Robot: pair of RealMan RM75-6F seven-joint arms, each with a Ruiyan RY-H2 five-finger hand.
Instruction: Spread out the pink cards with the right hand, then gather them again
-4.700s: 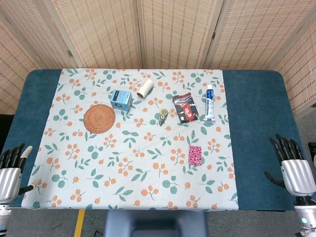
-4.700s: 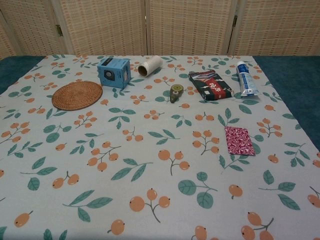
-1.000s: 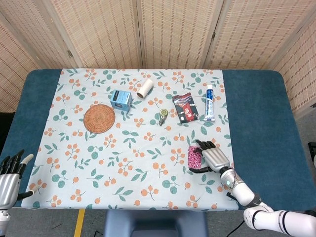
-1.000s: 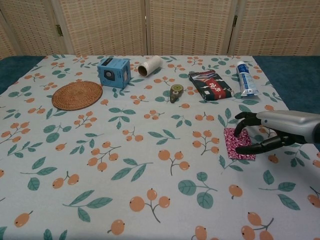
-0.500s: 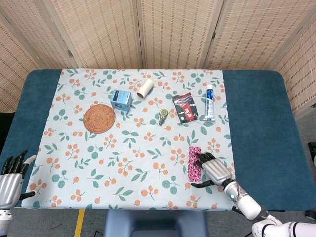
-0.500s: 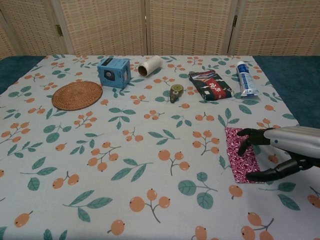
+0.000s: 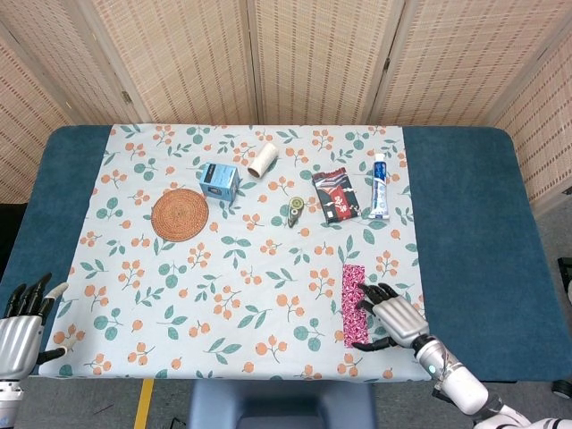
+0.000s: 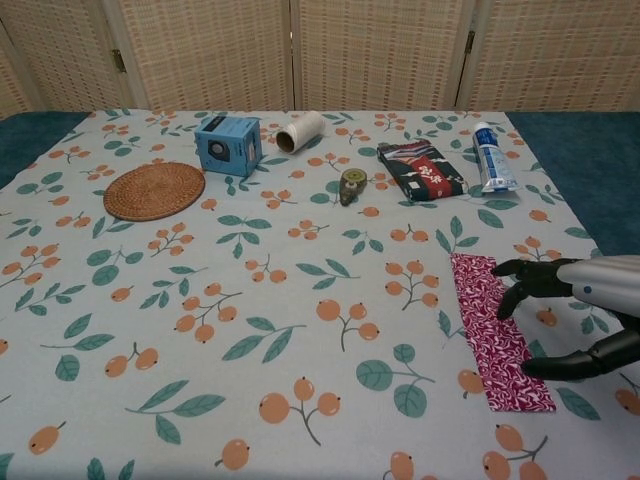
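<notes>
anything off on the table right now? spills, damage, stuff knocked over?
Nothing stands out. The pink cards lie smeared into a long strip beside the right hand, as the task intends. The paper roll lies on its side; no spills or damage visible.

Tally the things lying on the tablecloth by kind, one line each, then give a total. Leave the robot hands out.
Pink cards, spread in one strip: 1
Woven coaster: 1
Blue box: 1
Cardboard tube: 1
Small roll beside the packet: 1
Red and black packet: 1
Toothpaste tube: 1
Total: 7
</notes>
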